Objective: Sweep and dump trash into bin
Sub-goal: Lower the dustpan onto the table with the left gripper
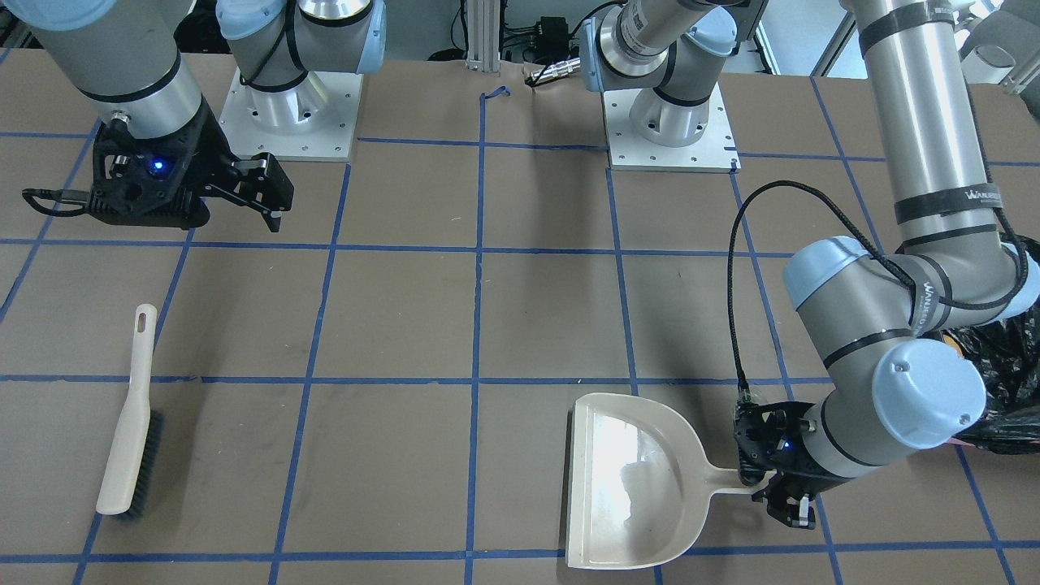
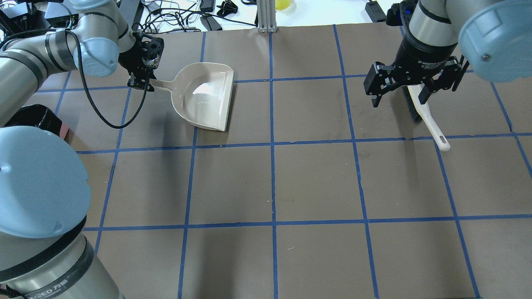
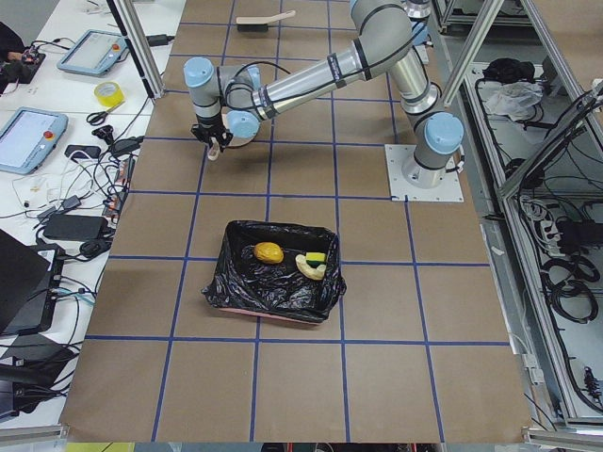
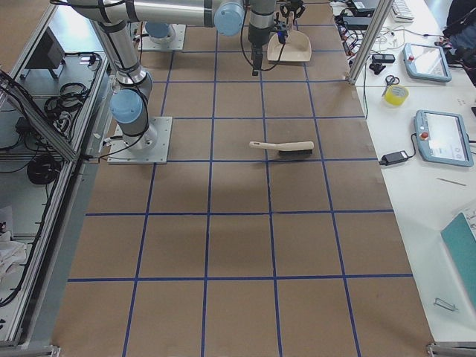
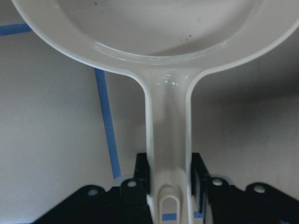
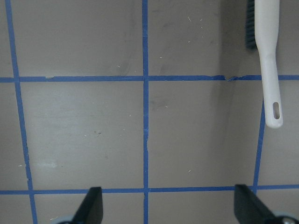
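Observation:
The trash lies inside the bin (image 3: 237, 294), a container lined with a black bag: a tan-orange lump (image 3: 268, 252), a yellow wedge (image 3: 317, 257) and a beige crust (image 3: 308, 270). The bin's edge also shows in the overhead view (image 2: 37, 118). My left gripper (image 2: 141, 81) is shut on the handle of the cream dustpan (image 2: 203, 95), which is held empty above the table; the wrist view shows the handle (image 5: 167, 140) between the fingers. My right gripper (image 2: 401, 93) is open and empty high above the table, off to the side of the brush (image 2: 424, 115).
The cream brush with dark bristles (image 1: 130, 422) lies on the table on my right side, also in the right wrist view (image 6: 268, 56). Blue tape lines grid the brown table. Cables and devices lie beyond the far edge (image 2: 199, 16).

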### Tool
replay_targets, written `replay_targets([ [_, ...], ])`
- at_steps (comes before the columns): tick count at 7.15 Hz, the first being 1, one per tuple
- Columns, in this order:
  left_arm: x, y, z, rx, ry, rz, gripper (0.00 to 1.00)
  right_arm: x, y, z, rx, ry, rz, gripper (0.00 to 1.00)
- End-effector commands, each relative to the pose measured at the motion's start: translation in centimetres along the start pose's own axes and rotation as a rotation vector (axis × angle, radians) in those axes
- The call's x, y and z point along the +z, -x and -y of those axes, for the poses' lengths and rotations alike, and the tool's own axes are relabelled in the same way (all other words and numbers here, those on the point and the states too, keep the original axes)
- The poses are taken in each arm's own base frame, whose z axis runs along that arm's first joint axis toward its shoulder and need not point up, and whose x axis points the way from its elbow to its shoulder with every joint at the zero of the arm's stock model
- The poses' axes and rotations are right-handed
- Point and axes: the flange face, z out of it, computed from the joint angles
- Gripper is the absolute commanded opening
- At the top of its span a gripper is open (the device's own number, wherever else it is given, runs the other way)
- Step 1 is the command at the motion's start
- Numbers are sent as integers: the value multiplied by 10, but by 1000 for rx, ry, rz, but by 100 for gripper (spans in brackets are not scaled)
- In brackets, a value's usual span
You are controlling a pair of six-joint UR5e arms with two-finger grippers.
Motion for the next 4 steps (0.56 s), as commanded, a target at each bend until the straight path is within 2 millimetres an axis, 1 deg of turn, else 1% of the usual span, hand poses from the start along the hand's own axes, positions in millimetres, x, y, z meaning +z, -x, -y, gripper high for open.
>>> replay_targets([
  [1, -2, -6, -7, 48, 0, -11, 0, 0, 0, 0, 0, 0, 0, 100],
  [2, 2, -7, -7, 49, 6, -19, 0, 0, 0, 0, -1, 1, 0, 100],
  [4, 1, -7, -9, 46, 4, -18, 0, 2, 0, 0, -1, 4, 0, 100],
])
